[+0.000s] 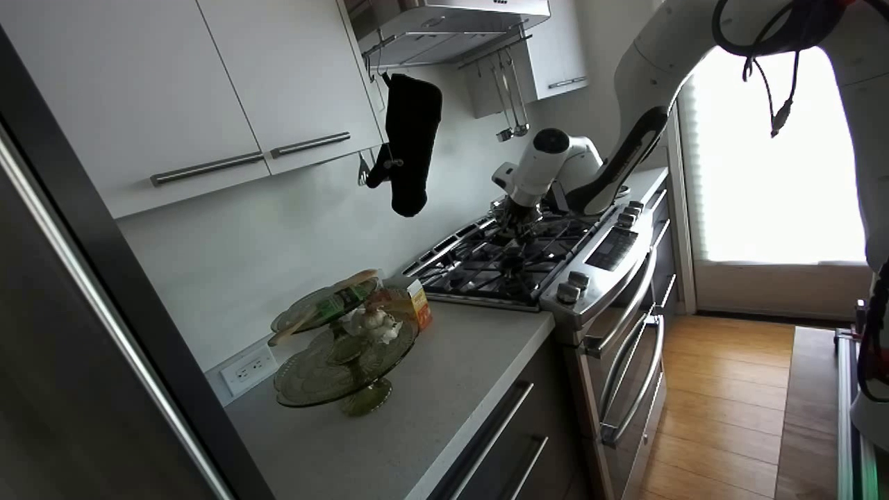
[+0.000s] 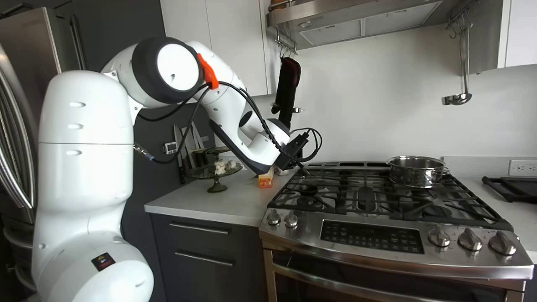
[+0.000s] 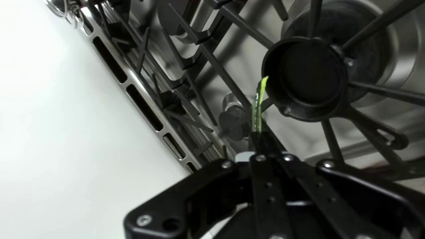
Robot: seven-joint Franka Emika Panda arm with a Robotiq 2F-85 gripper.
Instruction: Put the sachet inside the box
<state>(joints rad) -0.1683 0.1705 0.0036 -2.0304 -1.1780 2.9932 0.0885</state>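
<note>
Green sachet (image 3: 258, 108), edge-on, pinched in the clenched gripper (image 3: 261, 139) over the stove (image 2: 371, 235) | visible length: straight out from the gripper | target, I can't tell which: carton (image 1: 421, 305) just beside the stove, or glass stand (image 1: 316, 375) farther from it

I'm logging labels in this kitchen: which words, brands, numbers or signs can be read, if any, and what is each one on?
No text can be read with certainty.
Sachet: pale marks, seen nearly edge-on, unreadable.
Carton: print blurred.
Green packet: print blurred.
Stove panel: markings too small.
Knobs: any markings too small.
Robot sticker: marks too small.
White device: display too small.
</note>
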